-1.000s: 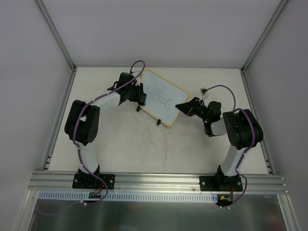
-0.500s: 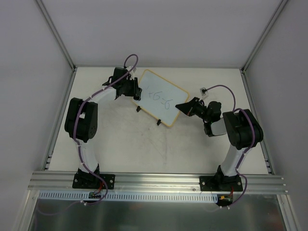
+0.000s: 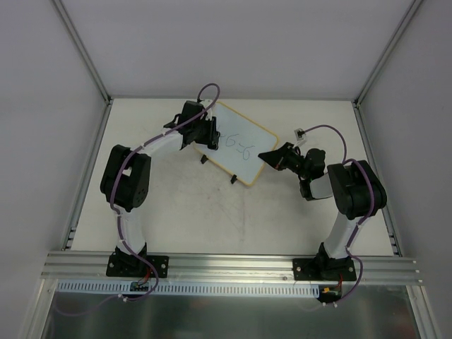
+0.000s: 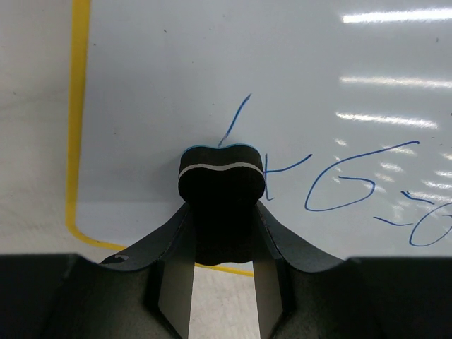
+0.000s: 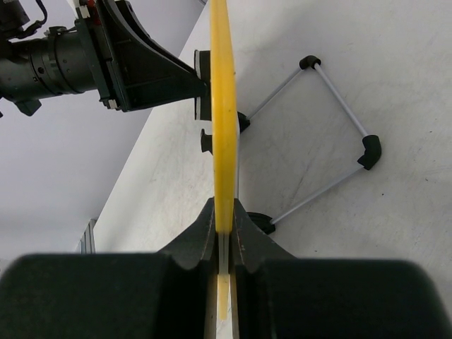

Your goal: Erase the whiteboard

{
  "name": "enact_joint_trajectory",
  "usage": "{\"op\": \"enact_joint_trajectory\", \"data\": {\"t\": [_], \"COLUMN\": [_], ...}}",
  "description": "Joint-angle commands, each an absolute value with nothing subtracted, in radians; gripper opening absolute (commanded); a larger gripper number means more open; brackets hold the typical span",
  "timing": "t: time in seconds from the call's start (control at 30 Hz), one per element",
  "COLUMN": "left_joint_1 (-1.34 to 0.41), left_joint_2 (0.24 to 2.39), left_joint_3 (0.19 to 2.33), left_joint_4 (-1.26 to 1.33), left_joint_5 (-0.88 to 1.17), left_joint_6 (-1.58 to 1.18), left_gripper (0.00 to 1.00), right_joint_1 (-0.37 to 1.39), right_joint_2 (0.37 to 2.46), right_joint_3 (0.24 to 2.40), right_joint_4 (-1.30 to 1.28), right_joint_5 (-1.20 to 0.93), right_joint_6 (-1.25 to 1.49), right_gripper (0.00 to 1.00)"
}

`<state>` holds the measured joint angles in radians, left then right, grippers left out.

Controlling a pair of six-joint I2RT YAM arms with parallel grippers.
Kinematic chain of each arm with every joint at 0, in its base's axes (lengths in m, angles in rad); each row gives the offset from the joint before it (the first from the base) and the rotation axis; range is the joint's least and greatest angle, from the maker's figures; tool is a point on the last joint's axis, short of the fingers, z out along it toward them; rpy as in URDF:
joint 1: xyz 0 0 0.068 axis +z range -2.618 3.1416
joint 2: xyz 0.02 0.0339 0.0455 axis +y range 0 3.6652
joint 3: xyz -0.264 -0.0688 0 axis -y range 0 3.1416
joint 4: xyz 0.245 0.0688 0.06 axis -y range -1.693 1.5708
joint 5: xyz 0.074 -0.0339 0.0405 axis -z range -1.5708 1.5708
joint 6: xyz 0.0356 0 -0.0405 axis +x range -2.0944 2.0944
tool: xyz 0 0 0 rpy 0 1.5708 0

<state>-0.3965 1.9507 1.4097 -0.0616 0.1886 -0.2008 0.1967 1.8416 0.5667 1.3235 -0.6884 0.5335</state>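
Pinching the black eraser (image 4: pixel 220 183) in the left gripper (image 3: pixel 206 134), press flat and sweep rightward across the whiteboard (image 3: pixel 247 152), overlapping strokes. Brace with the right gripper (image 3: pixel 270 157), clamped on the yellow frame. Mid-table between both arms, glossy white, blue handwriting uncleared.

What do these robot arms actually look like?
The left arm and right arm are white tubes with bulky black joints, each trailed by a purple cable. The left gripper and right gripper are black, with two tapered fingers.
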Motion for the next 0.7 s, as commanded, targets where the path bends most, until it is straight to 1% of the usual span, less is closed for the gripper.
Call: {"op": "enact_joint_trajectory", "data": {"t": [0.0, 0.67], "left_joint_1": [-0.479, -0.661], "left_joint_2": [1.97, 1.937], "left_joint_3": [1.417, 1.264], "left_joint_4": [-0.068, 0.06], "left_joint_5": [0.251, 0.288], "left_joint_6": [-0.253, -0.35], "left_gripper": [0.0, 0.0], "right_joint_1": [0.202, 0.206], "right_joint_2": [1.835, 1.839], "right_joint_3": [0.572, 0.577], "right_joint_4": [1.532, 1.532], "right_joint_5": [-0.698, -0.699], "right_joint_6": [0.466, 0.468], "right_gripper": [0.0, 0.0]}}
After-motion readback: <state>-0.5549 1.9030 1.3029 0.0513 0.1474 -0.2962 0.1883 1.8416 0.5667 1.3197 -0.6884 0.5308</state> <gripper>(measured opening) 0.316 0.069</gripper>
